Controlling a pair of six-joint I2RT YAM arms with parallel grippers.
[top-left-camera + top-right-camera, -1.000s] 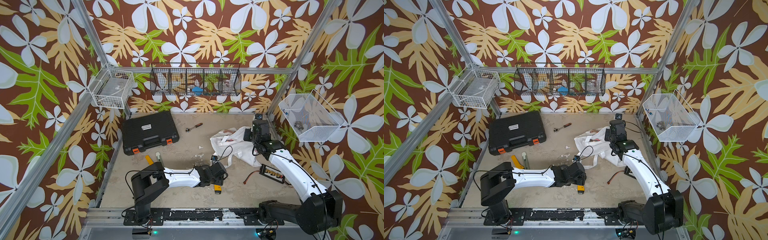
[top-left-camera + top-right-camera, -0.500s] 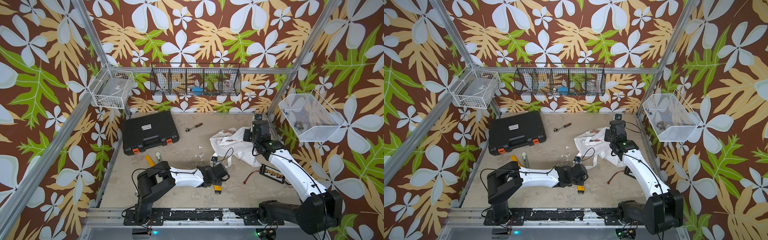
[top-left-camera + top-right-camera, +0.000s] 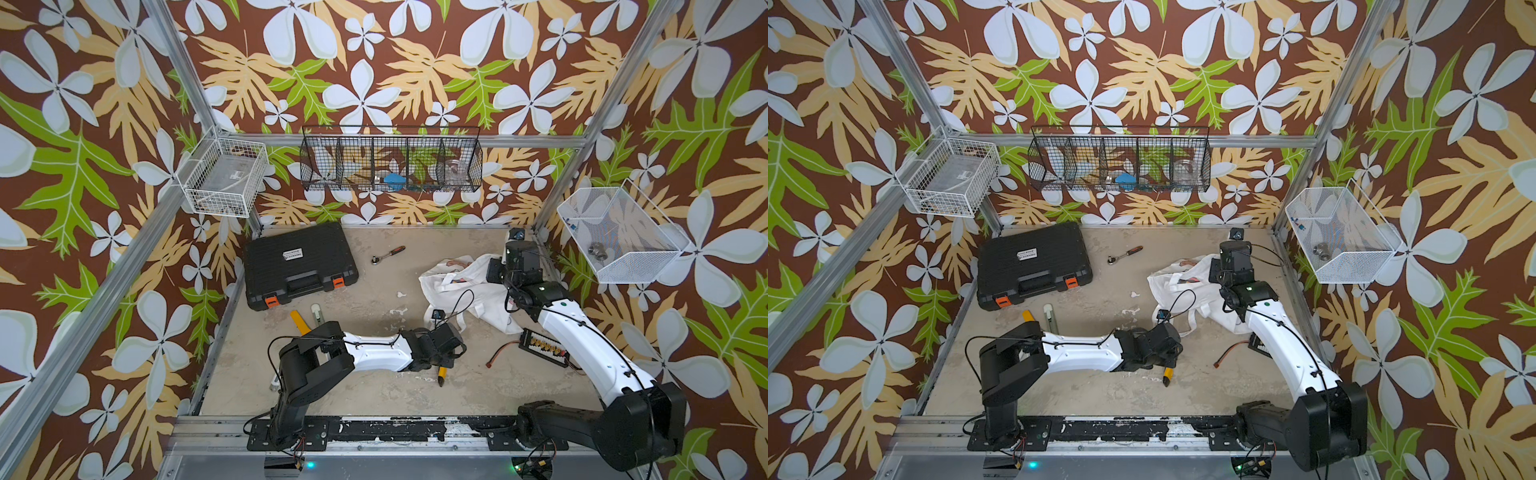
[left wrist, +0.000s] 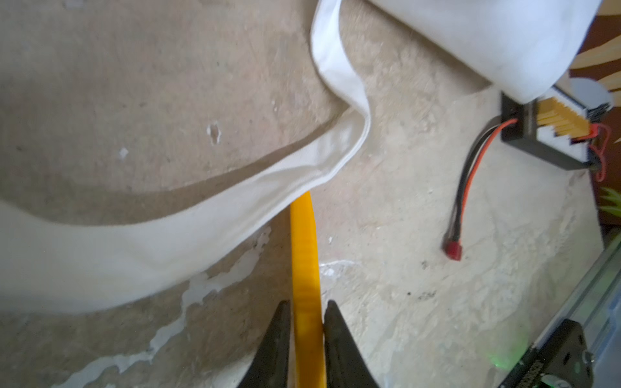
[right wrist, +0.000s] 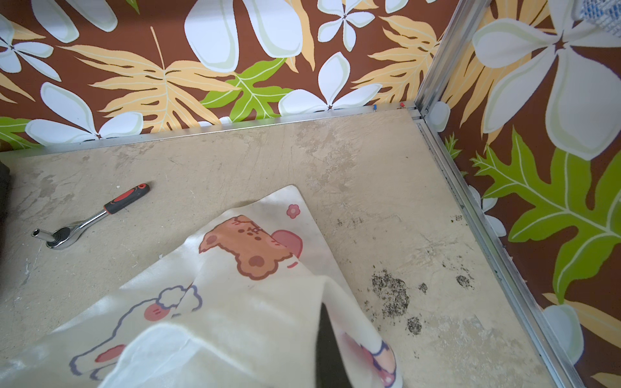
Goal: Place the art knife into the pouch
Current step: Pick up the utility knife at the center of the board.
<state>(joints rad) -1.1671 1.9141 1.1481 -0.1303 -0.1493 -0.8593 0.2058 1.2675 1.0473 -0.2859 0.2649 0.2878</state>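
- The left tool (image 4: 307, 304) lies low over the tabletop (image 3: 374, 395) near the front edge. Its two black fingers are closing on either side of the yellow art knife (image 4: 304, 255).
- The art knife lies flat on the tabletop. In both top views its dark-tipped end (image 3: 441, 372) (image 3: 1168, 372) sticks out from under the left tool toward the front. In the left wrist view its other end runs under a white strap handle (image 4: 201, 215).
- On the right side, a black connector board (image 3: 542, 345) with yellow plugs lies on the tabletop, and a red and black lead (image 3: 500, 355) trails from it.
- The pouch (image 3: 461, 286) lies crumpled on the right half of the tabletop, beyond the knife. Its strap handle reaches toward the left tool.
- The right tool (image 3: 493, 271) is at the pouch's far edge, closed on the cloth. In the right wrist view the printed fabric (image 5: 255, 302) drapes over one black finger.
- A yellow-handled tool (image 3: 300, 322) and a grey cutter (image 3: 318, 312) lie beside the left arm.
- Farther back lie a shut black tool case (image 3: 299, 264) and a ratchet wrench (image 3: 387, 254).
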